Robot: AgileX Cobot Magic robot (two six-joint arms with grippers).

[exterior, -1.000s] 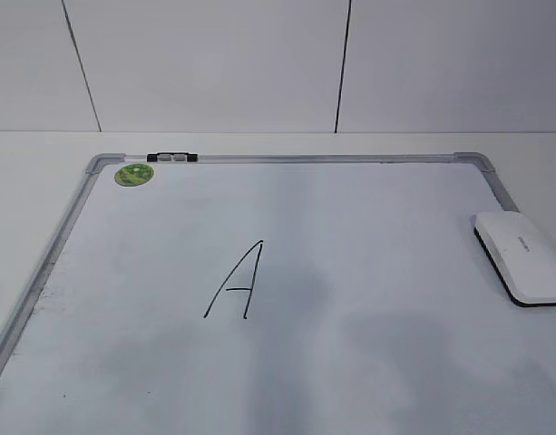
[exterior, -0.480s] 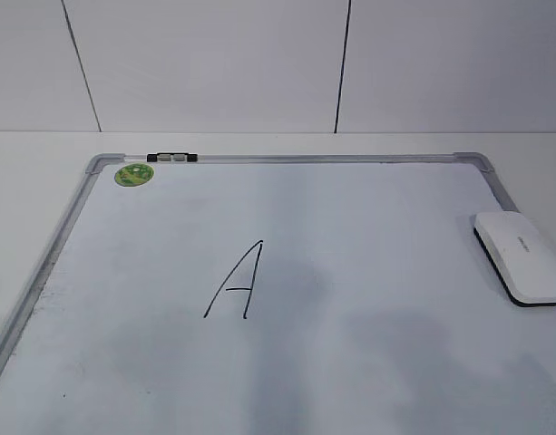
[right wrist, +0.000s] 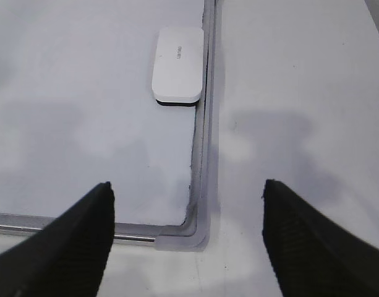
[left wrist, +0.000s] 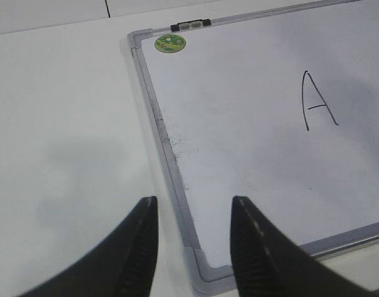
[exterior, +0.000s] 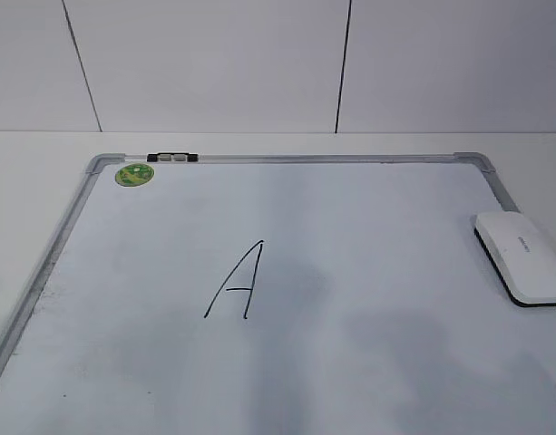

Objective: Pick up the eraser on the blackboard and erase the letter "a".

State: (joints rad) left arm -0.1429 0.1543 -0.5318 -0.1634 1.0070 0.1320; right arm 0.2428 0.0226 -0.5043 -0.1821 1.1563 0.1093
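Eraser (exterior: 521,257) sits flat by the whiteboard's (exterior: 69,237) right edge – nothing's touching it. Only a capital A (exterior: 238,281) is written there. Right gripper (right wrist: 186,192) hangs wide open and empty above the near corner, left gripper (left wrist: 192,207) partly open – also empty.

White panelled wall (exterior: 214,63), pale tabletop (exterior: 42,172)

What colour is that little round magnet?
Green, with a paler pattern; the magnet shows best in the exterior view.
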